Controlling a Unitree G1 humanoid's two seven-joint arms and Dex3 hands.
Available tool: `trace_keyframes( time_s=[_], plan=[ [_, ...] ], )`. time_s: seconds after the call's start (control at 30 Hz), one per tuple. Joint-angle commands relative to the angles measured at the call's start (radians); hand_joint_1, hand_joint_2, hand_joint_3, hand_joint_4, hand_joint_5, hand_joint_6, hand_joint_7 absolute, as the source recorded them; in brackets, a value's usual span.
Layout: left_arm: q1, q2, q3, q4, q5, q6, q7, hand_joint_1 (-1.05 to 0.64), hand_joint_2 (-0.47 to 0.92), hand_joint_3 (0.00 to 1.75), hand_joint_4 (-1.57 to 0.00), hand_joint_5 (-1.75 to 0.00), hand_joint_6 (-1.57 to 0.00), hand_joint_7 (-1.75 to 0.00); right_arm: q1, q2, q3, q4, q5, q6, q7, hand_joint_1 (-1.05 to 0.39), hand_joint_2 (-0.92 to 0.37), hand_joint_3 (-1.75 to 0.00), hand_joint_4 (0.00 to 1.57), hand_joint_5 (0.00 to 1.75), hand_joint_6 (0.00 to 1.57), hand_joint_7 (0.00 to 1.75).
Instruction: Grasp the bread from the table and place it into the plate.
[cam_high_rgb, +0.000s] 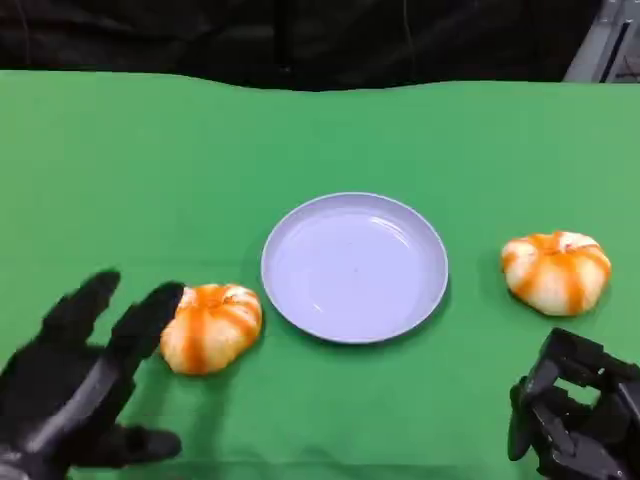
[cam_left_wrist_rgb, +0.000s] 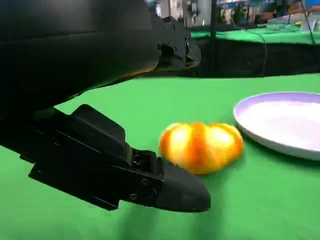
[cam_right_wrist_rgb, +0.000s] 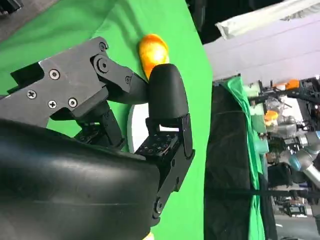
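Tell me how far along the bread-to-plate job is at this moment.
Nothing is placed: the plate holds no bread. In hand: the left hand, fingers apart, sits beside the left bread. Left: grasping it and placing it; the right bread lies untouched on the table, right hand idle nearby.

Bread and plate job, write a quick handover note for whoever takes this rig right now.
Left hand: open, fingers spread, right beside the left bread, not gripping it.
Right hand: curled in, holding nothing, near the table edge.
Plate: centre of the green table, nothing in it.
Right bread: on the table, right of the plate.
Done: nothing placed yet.
Left: grasp bread and put it on the plate.
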Motion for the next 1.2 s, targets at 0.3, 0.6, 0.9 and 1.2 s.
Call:
trace_keyframes(
  time_s=[0.3,0.6,0.9,1.2],
  plan=[
    [-0.328,0.013,-0.207,0.483,-0.014,0.098,0.033,-0.97,0.92,0.32,-0.08,-0.03,-0.25,-0.02,0.022,-0.009,0.002,-0.031,-0.008,-0.007,-0.015,-0.26,-0.59,-0.99,0.93,1.68,0.87,1.46],
    [-0.44,-0.015,-0.322,0.699,-0.053,0.091,0.139,-0.97,0.92,0.35,-0.08,-0.01,-0.27,-0.01,0.049,-0.003,0.018,-0.08,-0.015,0.023,-0.037,-0.2,-0.59,-1.08,0.92,1.71,0.83,1.51],
    [-0.453,0.011,-0.38,0.612,-0.054,0.154,0.09,-0.95,0.92,0.38,-0.07,-0.01,-0.26,-0.01,0.067,-0.005,0.031,-0.128,-0.021,0.061,-0.065,-0.18,-0.6,-1.11,0.91,1.74,0.8,1.56],
    [-0.433,0.037,-0.394,0.472,-0.048,0.219,0.03,-0.91,0.92,0.39,-0.12,-0.02,-0.29,-0.01,0.063,-0.003,0.028,-0.111,-0.004,0.046,-0.049,-0.17,-0.61,-1.1,0.9,1.75,0.78,1.58]
  ],
)
